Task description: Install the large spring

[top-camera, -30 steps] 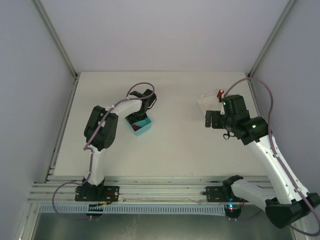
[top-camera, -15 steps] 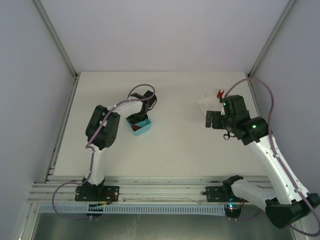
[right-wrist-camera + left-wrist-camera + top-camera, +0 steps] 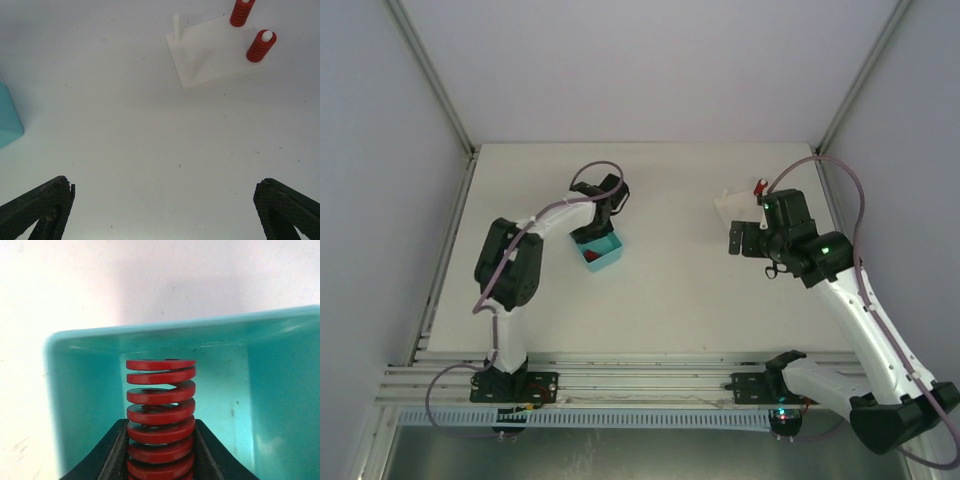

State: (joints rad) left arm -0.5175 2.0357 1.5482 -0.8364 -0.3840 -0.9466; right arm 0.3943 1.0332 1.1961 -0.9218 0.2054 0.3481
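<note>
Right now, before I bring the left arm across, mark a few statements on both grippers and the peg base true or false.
1. The left gripper is shut on a red spring at the teal bin. True.
2. The right gripper holds a spring. False: it is open and empty above the table.
3. Two seated springs sit on pegs of the white base. True.
4. Every peg on the base is filled. False: the thin peg at one corner is bare.
</note>
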